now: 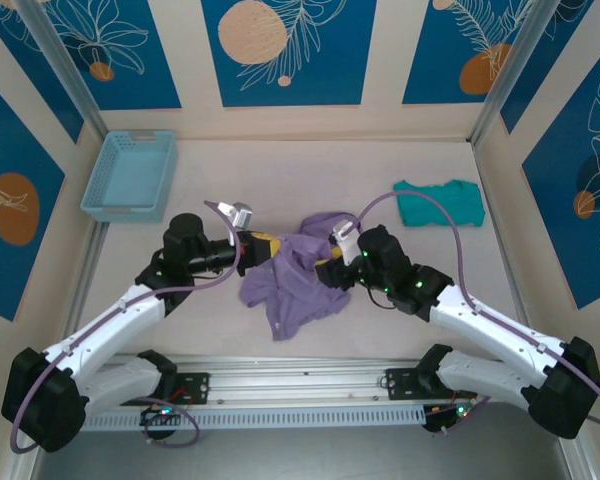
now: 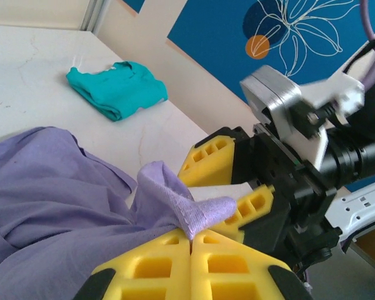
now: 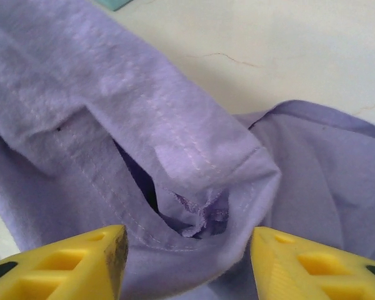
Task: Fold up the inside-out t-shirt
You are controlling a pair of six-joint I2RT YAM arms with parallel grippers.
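We are looking at two arms working on a crumpled purple t-shirt (image 1: 295, 278), which is lying bunched at the middle of the frame on the pale counter (image 1: 310, 170), between the two end effectors. The left end effector (image 1: 263, 242) is clamping a fold of the shirt, its yellow fingers (image 2: 162, 269) pressing together on a stitched edge at the bottom of its wrist view. The right end effector (image 3: 187, 250) is standing with its jaws apart. A seamed, sleeve-like opening of the cloth is sitting between them, and nothing is gripped there.

We are judging the step in hand to be opening out the shirt before any fold. Doing it well is calling for a firm left pinch, a right grip on one seamed edge rather than a wad of layers, and a slow pull apart so the cloth is lying flat.

We are counting one purple t-shirt, one teal garment (image 1: 438, 203) at upper right, one light blue basket (image 1: 126, 213) at upper left, and two arms.
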